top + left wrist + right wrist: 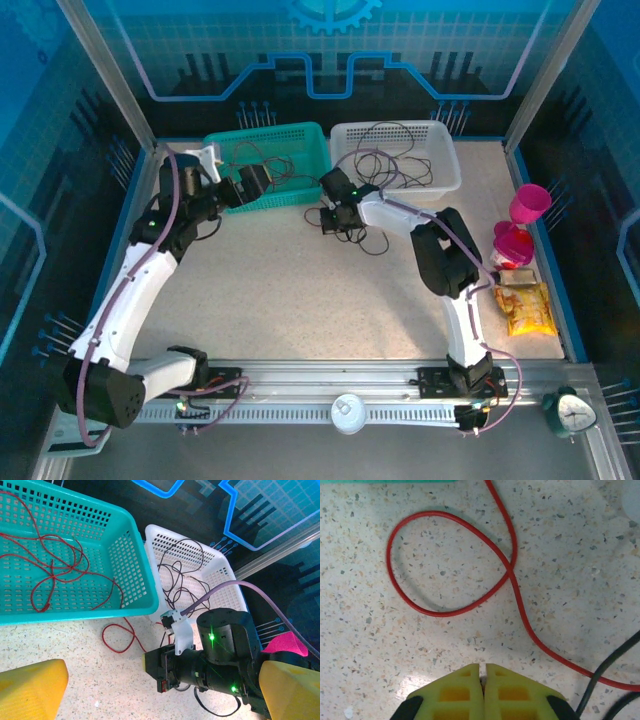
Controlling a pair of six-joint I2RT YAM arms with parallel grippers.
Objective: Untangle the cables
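Red cables (55, 565) lie curled in the teal basket (135, 545), and one red strand runs out into a loop (117, 637) on the table. Black cables (185, 575) sit in the white basket (225, 565). My left gripper (162, 680) hangs open above the table in front of the teal basket (262, 180), its yellow fingers (30, 690) wide apart with nothing between them. My right gripper (482, 672) is shut just short of the red loop (450, 612), low over the table (328, 218). A black cable (610, 665) passes to its right.
The two baskets (300, 140) (440, 140) stand side by side at the back. A pink cup (530, 203), a yellow snack packet (527, 308) and other small items sit at the right edge. A small clock (572, 410) and a white cap (349, 412) rest on the front rail.
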